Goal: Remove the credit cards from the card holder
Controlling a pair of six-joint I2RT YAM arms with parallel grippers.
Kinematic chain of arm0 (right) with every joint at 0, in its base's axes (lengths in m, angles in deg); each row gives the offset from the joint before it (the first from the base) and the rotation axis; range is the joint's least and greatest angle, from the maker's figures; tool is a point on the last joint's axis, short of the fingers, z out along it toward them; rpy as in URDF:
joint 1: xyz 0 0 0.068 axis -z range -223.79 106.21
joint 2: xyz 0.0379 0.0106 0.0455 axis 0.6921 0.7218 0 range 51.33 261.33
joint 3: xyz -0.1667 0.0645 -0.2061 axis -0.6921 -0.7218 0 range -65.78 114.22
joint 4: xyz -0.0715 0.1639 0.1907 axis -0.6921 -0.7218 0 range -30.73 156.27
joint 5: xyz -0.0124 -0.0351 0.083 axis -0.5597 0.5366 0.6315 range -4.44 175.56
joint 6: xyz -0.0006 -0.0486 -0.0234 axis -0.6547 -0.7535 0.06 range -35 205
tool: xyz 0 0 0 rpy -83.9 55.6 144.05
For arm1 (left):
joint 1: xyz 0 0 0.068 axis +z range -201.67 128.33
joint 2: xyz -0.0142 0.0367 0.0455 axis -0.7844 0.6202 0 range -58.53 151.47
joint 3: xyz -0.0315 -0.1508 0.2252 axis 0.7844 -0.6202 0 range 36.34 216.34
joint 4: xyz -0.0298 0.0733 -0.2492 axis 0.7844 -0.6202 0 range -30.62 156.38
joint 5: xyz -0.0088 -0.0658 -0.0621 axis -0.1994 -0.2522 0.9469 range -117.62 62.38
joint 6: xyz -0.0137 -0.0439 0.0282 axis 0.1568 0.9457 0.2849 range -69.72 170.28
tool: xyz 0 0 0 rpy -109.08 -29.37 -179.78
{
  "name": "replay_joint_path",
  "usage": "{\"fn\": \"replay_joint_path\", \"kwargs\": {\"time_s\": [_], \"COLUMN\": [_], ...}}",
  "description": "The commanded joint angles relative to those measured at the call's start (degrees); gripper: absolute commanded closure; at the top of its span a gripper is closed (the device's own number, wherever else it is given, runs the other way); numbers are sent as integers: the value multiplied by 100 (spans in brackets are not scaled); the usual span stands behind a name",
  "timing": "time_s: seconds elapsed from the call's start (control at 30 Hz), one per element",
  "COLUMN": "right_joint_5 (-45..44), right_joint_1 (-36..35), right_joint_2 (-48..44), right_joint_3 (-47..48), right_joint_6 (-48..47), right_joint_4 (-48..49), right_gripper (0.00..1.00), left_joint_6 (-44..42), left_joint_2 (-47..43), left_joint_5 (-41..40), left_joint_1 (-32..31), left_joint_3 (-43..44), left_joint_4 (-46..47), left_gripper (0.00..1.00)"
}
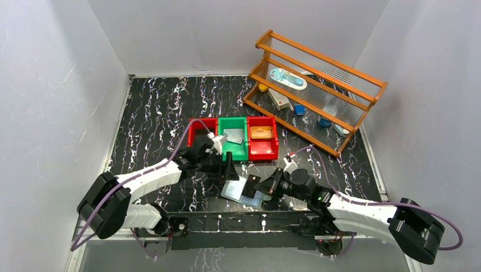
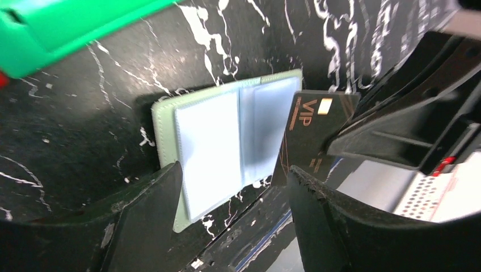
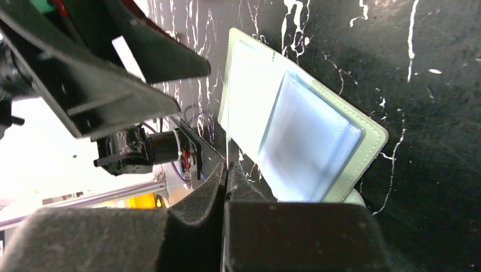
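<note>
**Pinching a dark credit card [image 2: 313,136] at the edge of the open card holder [image 2: 227,141]**

The right end effector [image 3: 227,173] has its fingers pressed together on one edge of the dark credit card, which carries gold "VIP" lettering and stands tilted up off the table [image 1: 153,113]. The card's lower part sits at the holder's 3 o'clock edge. Whether any of it is still inside a sleeve cannot be told.

The card holder lies flat and open on the table with its pale blue sleeves facing up. It sits at 6 o'clock from the green bin [image 1: 232,119], near the table's front edge and between the two arms.

The left end effector [image 1: 228,167] is spread wide and grips nothing. It hangs at the holder's 10 o'clock side, and in its own wrist view the two fingers frame the sleeves. Contact with the holder cannot be told.

A silvery card [image 1: 233,136] lies in the green bin. A tan-gold card [image 1: 261,133] lies in the red bin [image 1: 262,119] at its 3 o'clock.
</note>
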Motion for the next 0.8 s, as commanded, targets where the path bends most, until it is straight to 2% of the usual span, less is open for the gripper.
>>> {"fn": "replay_joint_path", "kwargs": {"time_s": [0.0, 0.13, 0.37, 0.5, 0.77], "right_joint_5": [296, 576, 864, 921, 1050], "right_joint_1": [15, 18, 19, 16, 18], "right_joint_2": [10, 186, 287, 271, 305], "right_joint_3": [119, 265, 400, 390, 308], "right_joint_6": [-288, -543, -738, -717, -619], "right_joint_4": [573, 956, 1583, 1873, 2429], "right_gripper": [96, 96, 95, 95, 95], "left_joint_6": [243, 540, 1070, 1179, 1626], "left_joint_2": [-354, -333, -287, -253, -185], "left_joint_5": [1510, 2444, 2976, 3191, 3688], "left_joint_1": [680, 793, 935, 959, 967], "left_joint_3": [-399, -611, -984, -1018, -1157], "left_joint_4": [880, 1707, 2697, 2955, 3921], "left_gripper": [33, 32, 36, 40, 52]}}
